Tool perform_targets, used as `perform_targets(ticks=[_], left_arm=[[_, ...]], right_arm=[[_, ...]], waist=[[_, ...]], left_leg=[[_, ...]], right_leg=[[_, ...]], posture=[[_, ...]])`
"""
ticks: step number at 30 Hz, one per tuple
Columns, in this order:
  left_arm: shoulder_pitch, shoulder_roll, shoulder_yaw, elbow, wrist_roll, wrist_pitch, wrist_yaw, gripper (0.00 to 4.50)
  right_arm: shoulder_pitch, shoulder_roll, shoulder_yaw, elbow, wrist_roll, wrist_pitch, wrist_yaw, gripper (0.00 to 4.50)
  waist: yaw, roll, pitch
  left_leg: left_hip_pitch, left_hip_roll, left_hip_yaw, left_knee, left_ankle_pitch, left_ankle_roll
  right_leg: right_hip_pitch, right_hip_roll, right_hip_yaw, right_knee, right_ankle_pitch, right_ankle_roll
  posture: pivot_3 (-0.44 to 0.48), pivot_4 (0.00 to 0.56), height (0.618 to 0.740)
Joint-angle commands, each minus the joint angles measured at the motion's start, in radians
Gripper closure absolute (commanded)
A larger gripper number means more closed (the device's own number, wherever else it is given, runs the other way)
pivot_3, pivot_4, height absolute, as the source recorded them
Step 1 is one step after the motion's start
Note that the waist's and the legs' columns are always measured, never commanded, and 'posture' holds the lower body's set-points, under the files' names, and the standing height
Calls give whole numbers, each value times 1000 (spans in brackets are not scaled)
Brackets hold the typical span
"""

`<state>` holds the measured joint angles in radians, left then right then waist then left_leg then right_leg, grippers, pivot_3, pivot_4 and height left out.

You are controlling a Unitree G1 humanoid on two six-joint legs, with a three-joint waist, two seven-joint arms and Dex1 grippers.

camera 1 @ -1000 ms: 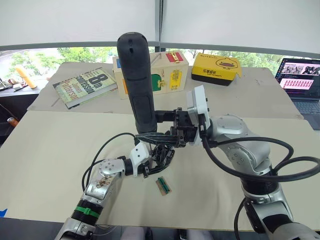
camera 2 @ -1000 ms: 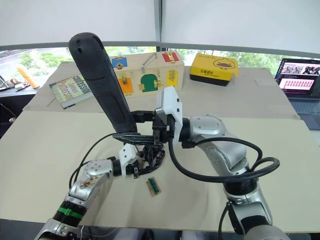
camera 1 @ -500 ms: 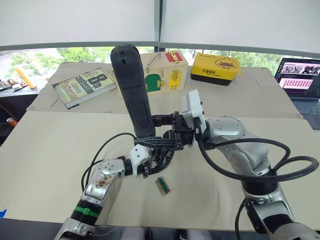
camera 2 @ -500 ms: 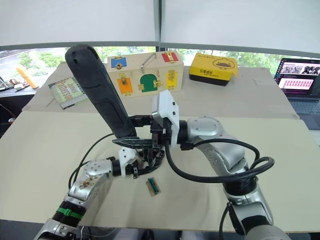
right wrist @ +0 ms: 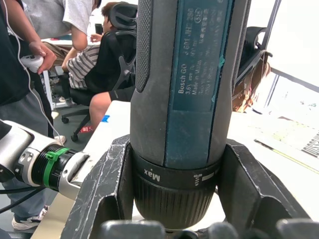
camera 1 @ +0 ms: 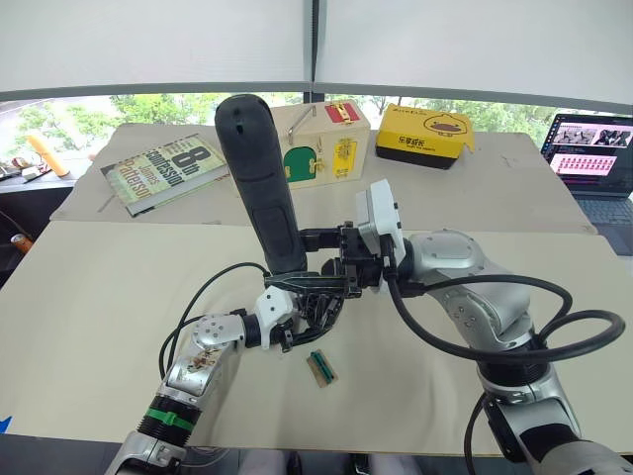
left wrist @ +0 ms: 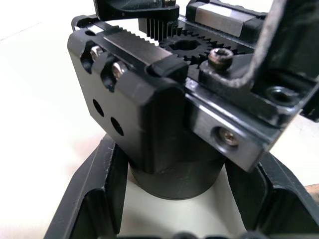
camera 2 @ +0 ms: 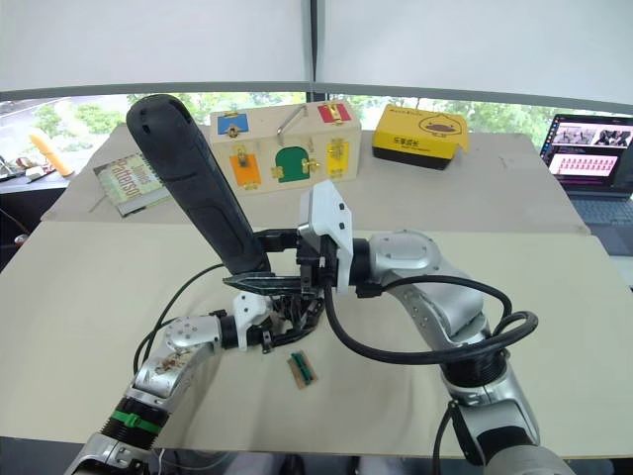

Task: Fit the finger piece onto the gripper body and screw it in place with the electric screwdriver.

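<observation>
The electric screwdriver (camera 1: 259,178) is a thick dark cylinder standing almost upright, its top leaning to the left. My right gripper (camera 1: 287,259) is shut around its lower collar (right wrist: 174,179). Just below it sits the gripper body (camera 1: 316,305), a black blocky mechanism with a gear, a toothed rack and screw heads (left wrist: 164,99). My left gripper (left wrist: 174,199) is shut on its round base, low over the table. The screwdriver's bit is hidden behind the fingers. I cannot tell the finger piece apart from the body's black parts.
A small green-and-tan block (camera 1: 321,367) lies on the table in front of the grippers. At the back stand a book (camera 1: 163,170), a wooden box with coloured latches (camera 2: 282,143) and a yellow box (camera 1: 427,134). A laptop (camera 1: 593,148) sits far right.
My right arm has dipped very slightly with the screwdriver, whose top now leans further left. The left gripper and the gripper body have stayed put.
</observation>
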<state>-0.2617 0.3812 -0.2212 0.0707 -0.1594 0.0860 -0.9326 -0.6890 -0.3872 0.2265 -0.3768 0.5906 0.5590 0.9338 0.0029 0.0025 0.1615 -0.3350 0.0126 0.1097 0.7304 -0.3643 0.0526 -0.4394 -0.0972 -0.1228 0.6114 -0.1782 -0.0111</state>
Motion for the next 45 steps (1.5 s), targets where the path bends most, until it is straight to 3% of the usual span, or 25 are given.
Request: perform_targets(ticks=[1, 45], left_arm=[[25, 12, -21, 32, 17, 35, 2, 2194], [32, 10, -20, 22, 13, 45, 6, 2194]], right_arm=[[-18, 9, -17, -30, 5, -23, -1, 2552], [-26, 12, -3, -18, -63, -47, 39, 2552]], waist=[[0, 0, 0], [-1, 0, 0]], left_leg=[[0, 0, 0, 0, 0, 0], [0, 0, 0, 0, 0, 0]], right_leg=[[0, 0, 0, 0, 0, 0], [0, 0, 0, 0, 0, 0]], posture=[[0, 150, 740], [0, 150, 740]])
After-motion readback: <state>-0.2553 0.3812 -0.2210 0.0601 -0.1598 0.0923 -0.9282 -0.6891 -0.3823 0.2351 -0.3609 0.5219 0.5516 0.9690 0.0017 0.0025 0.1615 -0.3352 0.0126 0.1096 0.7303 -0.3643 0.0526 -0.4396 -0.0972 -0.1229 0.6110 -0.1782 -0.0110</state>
